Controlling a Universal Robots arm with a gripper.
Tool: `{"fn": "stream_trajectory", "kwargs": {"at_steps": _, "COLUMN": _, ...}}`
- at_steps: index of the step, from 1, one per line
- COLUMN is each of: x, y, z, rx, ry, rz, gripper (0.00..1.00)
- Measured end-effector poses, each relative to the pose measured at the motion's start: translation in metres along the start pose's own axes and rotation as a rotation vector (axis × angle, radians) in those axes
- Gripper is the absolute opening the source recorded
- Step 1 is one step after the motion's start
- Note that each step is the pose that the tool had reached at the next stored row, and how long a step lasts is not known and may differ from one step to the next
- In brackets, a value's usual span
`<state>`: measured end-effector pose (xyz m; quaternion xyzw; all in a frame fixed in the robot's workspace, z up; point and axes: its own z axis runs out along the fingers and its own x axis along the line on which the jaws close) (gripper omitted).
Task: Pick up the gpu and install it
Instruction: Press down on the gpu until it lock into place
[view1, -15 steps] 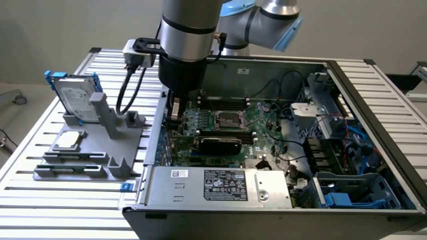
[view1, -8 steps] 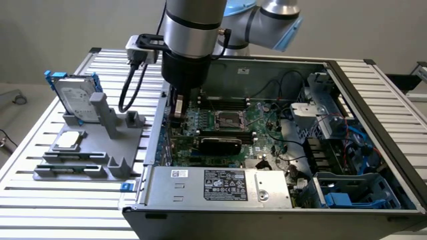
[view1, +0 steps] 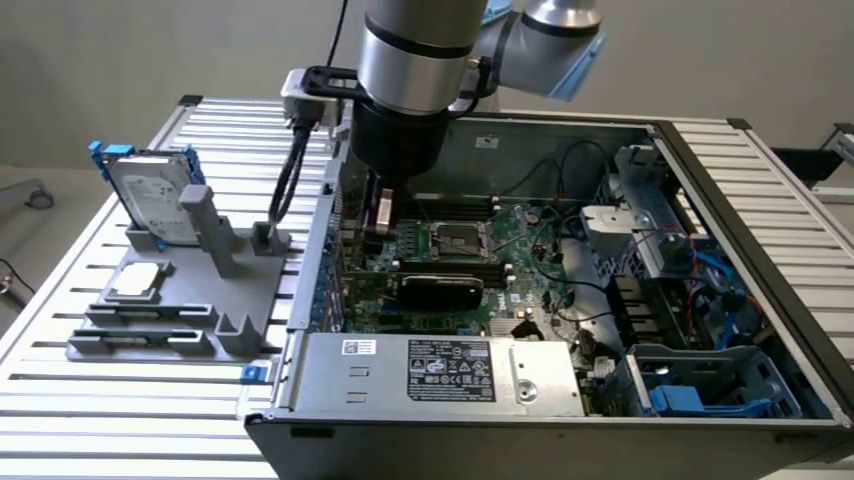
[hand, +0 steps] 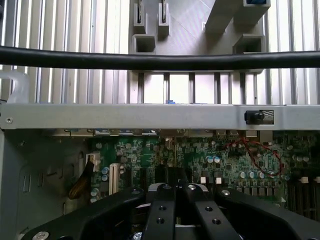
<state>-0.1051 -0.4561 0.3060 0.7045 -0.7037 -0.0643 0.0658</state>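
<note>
Computer case (view1: 747, 190) holds motherboard (view1: 461, 240); gpu (view1: 441, 290) seated inside.

PC case (view1: 747, 200) sits on slatted table (view1: 80, 420), lid off. Holder stand (view1: 200, 290) beside case on exterior view's left, w/ hard drive (view1: 147, 190) upright in it. GPU (view1: 441, 290) seated inside on motherboard (view1: 527, 240). Arm (view1: 414, 60) above case interior.

no text could be read. a black label (view1: 451, 369) with white print and marks, too small to make out, stood on the grey power supply housing (view1: 534, 380) at the near side of the open computer case (view1: 747, 240), beside a small white sticker (view1: 359, 347).
</note>
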Motion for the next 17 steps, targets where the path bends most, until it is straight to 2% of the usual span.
{"fn": "stream_trajectory", "kwargs": {"at_steps": 3, "x": 0.0, "y": -0.0076, "z": -0.0015, "rx": 0.0006, "ry": -0.0069, "rz": -0.002, "gripper": 0.11}}
{"fn": "stream_trajectory", "kwargs": {"at_steps": 5, "x": 0.0, "y": -0.0117, "z": -0.0022, "rx": 0.0035, "ry": -0.0123, "rz": -0.003, "gripper": 0.11}}
{"fn": "stream_trajectory", "kwargs": {"at_steps": 9, "x": 0.0, "y": -0.0186, "z": -0.0034, "rx": 0.0148, "ry": -0.0211, "rz": -0.005, "gripper": 0.11}}
{"fn": "stream_trajectory", "kwargs": {"at_steps": 17, "x": 0.0, "y": -0.0187, "z": -0.0036, "rx": 0.0153, "ry": -0.0218, "rz": -0.005, "gripper": 0.11}}
